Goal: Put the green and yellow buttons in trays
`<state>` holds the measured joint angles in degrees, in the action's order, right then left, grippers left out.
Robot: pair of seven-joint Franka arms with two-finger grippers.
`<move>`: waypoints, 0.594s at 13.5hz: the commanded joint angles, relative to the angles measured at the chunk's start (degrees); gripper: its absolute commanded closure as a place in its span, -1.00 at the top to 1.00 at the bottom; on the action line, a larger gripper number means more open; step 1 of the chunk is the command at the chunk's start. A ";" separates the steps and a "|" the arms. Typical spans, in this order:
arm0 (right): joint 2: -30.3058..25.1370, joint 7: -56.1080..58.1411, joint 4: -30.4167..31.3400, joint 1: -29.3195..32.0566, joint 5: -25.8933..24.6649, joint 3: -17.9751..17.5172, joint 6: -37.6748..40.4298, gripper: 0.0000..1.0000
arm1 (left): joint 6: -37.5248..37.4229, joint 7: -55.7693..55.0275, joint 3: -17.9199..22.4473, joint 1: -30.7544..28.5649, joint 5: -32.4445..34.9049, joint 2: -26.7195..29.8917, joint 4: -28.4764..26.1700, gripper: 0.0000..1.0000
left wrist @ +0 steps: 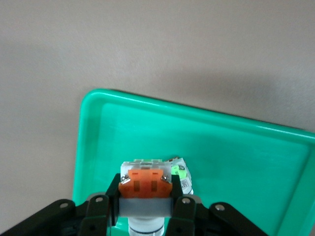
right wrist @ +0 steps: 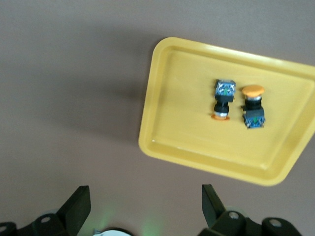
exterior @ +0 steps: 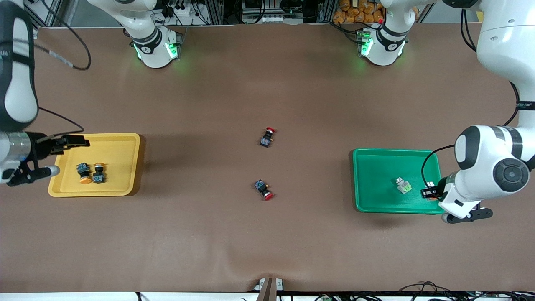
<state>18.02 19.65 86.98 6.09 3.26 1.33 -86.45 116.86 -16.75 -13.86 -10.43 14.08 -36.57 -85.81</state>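
The green button (left wrist: pixel 177 169) lies in the green tray (left wrist: pixel 236 147) at four o'clock on the surface. The yellow buttons (exterior: pixel 85 172) sit in the yellow tray (exterior: pixel 121 146) at eight. The left end effector (left wrist: pixel 146 182), partly closed, holds a white and orange button over the green tray. The right end effector (right wrist: pixel 143 189) gapes open.

You see a plain brown table (exterior: pixel 267 83) carrying a yellow tray (exterior: pixel 121 144) and a green tray (exterior: pixel 376 200). In the yellow tray, two black-bodied buttons (exterior: pixel 92 172) have orange-yellow caps; in the green tray, the silver-white button (exterior: pixel 403 186) shows a bright green face. At mid-table, two black-bodied buttons (exterior: pixel 266 137) wear red caps, and both arms are white with black joints, their bases glowing green.
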 commanded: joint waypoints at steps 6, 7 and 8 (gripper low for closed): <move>-17.92 -24.20 9.18 -6.27 -0.71 0.08 0.31 1.00 | 4.95 0.58 -0.29 -1.43 -0.02 -1.39 -4.79 -1.00; -19.59 -23.96 8.47 -6.09 -0.71 0.08 1.44 1.00 | 6.18 0.75 -0.20 -1.87 -0.02 -1.39 -5.76 -1.00; -20.65 -23.52 7.86 -6.09 -0.71 0.42 2.50 1.00 | 7.32 1.01 -0.11 -2.75 0.07 -1.39 -6.56 -1.00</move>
<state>0.94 -2.65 94.19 -0.02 3.18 1.25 -85.30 121.56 -16.75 -13.81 -11.46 14.09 -38.90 -89.66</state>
